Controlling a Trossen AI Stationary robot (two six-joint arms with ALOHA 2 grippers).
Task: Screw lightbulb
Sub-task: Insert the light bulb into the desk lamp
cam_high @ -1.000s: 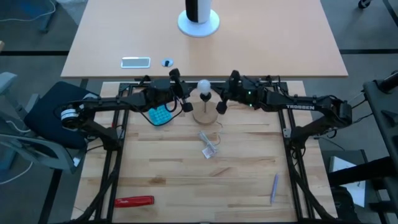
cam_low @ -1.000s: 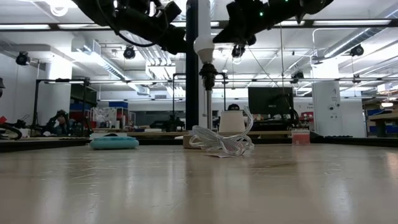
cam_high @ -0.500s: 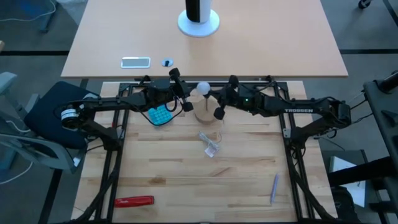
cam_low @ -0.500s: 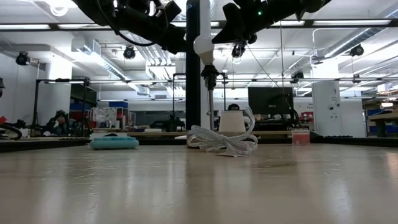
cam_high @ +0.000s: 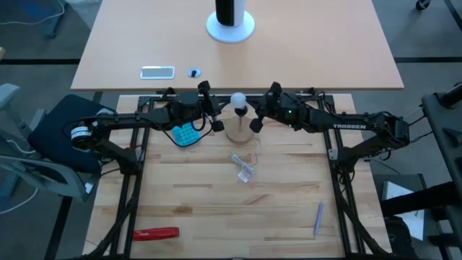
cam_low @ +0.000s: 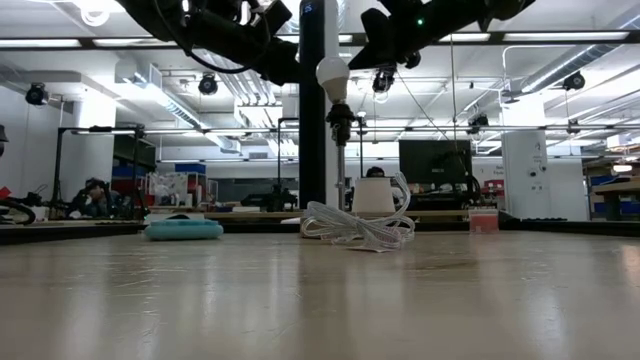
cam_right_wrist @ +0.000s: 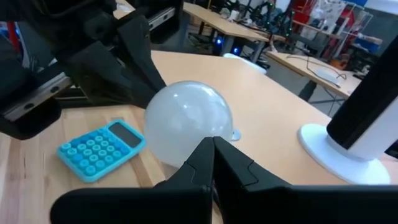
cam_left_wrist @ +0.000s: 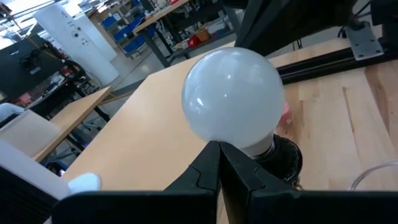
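From overhead I see my two dark arms meeting at the far middle of the wooden table (cam_high: 216,209). Between them stands the lightbulb (cam_high: 237,100), its white globe up, seated in a dark socket (cam_low: 340,117) on a thin stem that rises from a round wooden disc (cam_high: 238,132).

The left gripper (cam_high: 210,108) sits just beside the bulb on its left; in the left wrist view its two dark fingers (cam_left_wrist: 239,180) are pressed together right below the globe, not around it. The right gripper (cam_high: 260,110) sits just beside the bulb on the other side; its fingers (cam_right_wrist: 211,168) are also closed tip to tip in front of the globe, holding nothing (whether either tip touches the glass I cannot tell).

Near the left gripper lies a light blue calculator (cam_high: 185,133). A bundled whitish cord (cam_high: 243,167) lies nearer me than the disc. Well apart, at the near edge, are a red tool (cam_high: 156,233) and a pen (cam_high: 318,217)
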